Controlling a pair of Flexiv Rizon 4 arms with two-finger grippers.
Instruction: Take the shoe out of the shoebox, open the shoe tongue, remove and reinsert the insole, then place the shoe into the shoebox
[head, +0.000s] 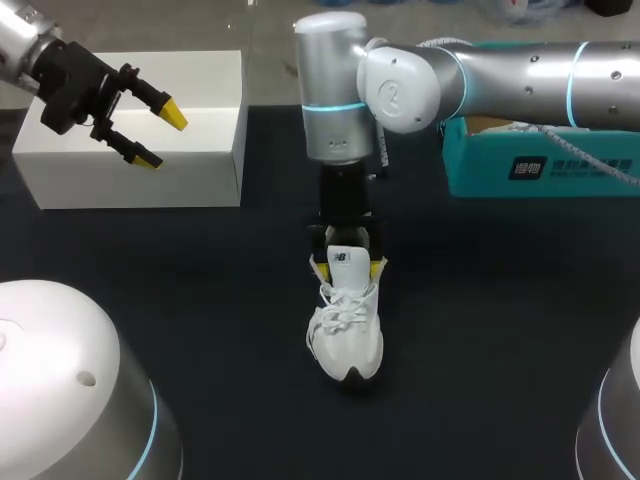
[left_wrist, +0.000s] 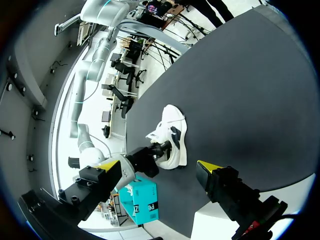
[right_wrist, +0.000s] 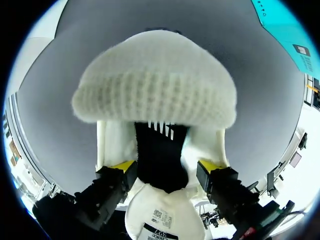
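Shoe (head: 347, 335): white upper of mesh and smooth panels, white laces (head: 338, 312) tied, dark sole edge at the toe. It stands upright on the dark matte table (head: 500, 330), out of the shoebox, heel toward the right arm.

Shoebox (head: 540, 165): teal card, rectangular, on the table's far right. The right arm covers most of it, so its inside is not visible.

Right gripper (head: 348, 268): positioned over the shoe's opening, fingers moderately apart, one yellow tip at each side of the collar. The tongue (right_wrist: 161, 212) lies between the finger bodies with its printed label side facing the right wrist camera. Ahead of the tips sit the dark interior and a blurred, rounded, knit-textured part, possibly the padded heel. No insole can be made out.

Left gripper (head: 160, 137): held above a plain white box (head: 130, 160) on the far left, fingers spread wide, holding nothing.
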